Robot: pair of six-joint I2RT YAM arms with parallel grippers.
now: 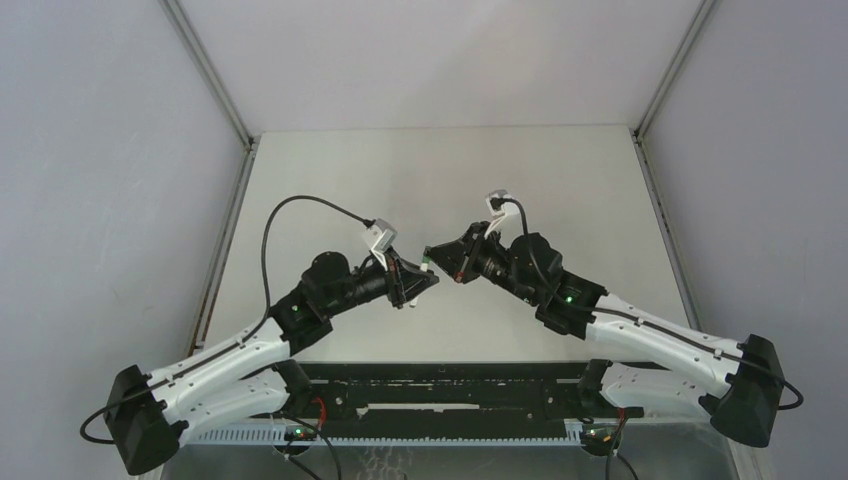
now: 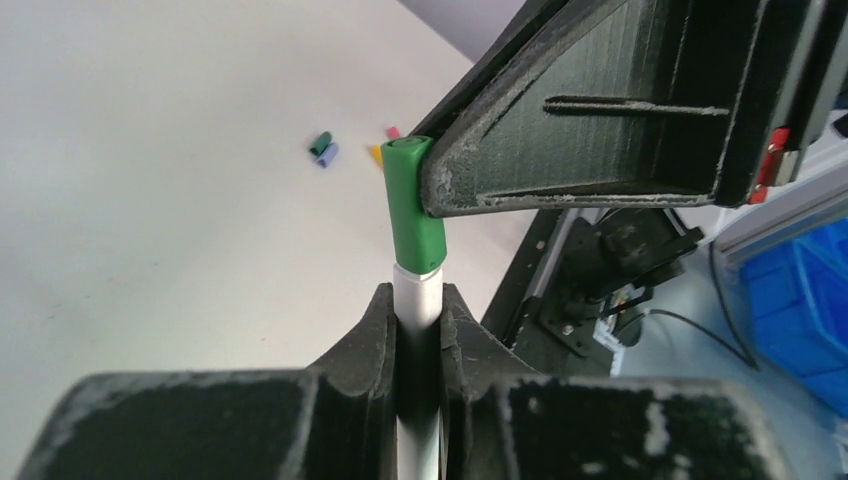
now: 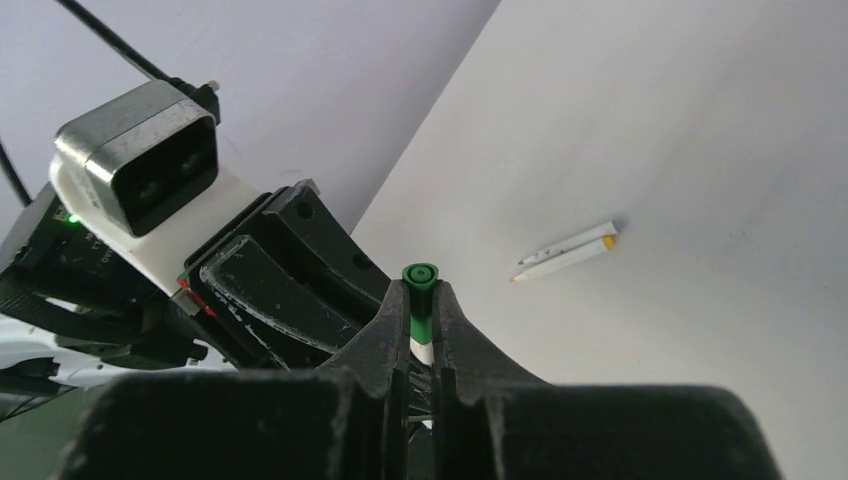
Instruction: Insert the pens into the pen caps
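left gripper [image 2: 417, 310] clamped on white pen [image 2: 417, 285], mid-air | right gripper [image 3: 420, 297] pinched tight on green cap [image 2: 412, 200], sitting on the pen's tip | worry: if I push off-axis, cap jams or pen slides back lol

Left arm [image 1: 215, 365], right arm [image 1: 660, 335]: identical build. White lower links, black joint housings, black shoulder blocks. Green LED [image 1: 568, 297] lit on right arm's elbow housing. Left wrist camera [image 3: 135, 165]: silver-grey box, two dark lenses, white mount, black cable [image 3: 130, 42] plugged into it. Left gripper [image 2: 418, 305] and right gripper [image 3: 420, 300]: black ribbed plastic fingers, edges scuffed whitish.
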